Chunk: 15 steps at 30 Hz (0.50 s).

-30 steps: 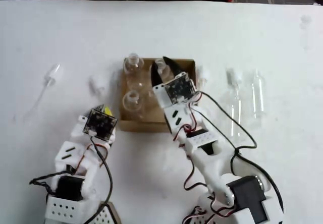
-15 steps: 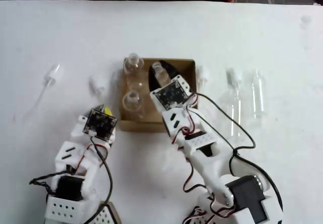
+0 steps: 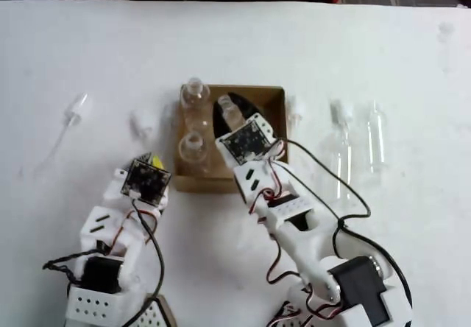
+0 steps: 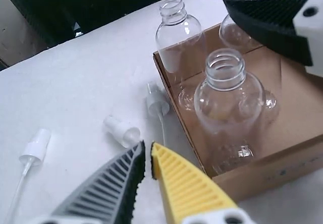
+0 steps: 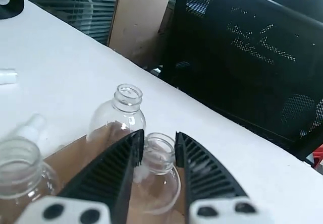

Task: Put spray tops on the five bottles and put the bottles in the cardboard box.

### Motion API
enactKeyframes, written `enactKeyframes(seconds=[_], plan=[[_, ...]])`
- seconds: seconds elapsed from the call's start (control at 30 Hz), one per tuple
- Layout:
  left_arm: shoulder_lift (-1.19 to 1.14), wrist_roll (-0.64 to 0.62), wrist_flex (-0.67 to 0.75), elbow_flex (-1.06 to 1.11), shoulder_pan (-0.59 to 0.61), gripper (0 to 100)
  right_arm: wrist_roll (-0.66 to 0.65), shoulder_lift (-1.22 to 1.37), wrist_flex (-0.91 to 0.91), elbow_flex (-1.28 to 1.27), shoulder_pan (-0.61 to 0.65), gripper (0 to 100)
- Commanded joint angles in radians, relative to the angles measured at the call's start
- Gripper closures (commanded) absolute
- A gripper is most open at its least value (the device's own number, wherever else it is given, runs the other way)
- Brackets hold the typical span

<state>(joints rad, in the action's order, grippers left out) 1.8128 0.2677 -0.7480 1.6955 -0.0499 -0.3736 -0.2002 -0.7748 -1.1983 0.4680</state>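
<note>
Cardboard box at the middle of the table, open side up. Contents: three clear bottles, all upright, necks uncapped. The far bottle stands in the far corner on the left arm's side. The near bottle stands just in front of it along the same wall. The third bottle stands mid-box, beside the far one.

The right gripper is over the box with one black finger on each side of the third bottle's neck, clamped on it just under the rim. The bottle body hangs below the fingers, inside the box walls.

The left gripper has its grey and yellow fingers pressed together, holding nothing. It is low over the table, off the box's near corner on its own side.

Three spray tops lie loose on the table there: one just beside the box wall, a second near it, a third farther out.

Two more bottles lie on the table on the right arm's side, well apart from the box.
</note>
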Motion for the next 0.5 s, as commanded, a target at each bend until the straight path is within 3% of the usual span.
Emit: enactKeyframes(seconds=[0.0, 0.47], plan=[[0.01, 0.012, -0.002, -0.003, -0.007, 97, -0.014, -0.004, -0.024, 0.006, 0.002, 98.2], [0.01, 0.012, -0.002, -0.003, -0.008, 97, -0.014, -0.002, -0.081, 0.011, -0.013, 98.2]])
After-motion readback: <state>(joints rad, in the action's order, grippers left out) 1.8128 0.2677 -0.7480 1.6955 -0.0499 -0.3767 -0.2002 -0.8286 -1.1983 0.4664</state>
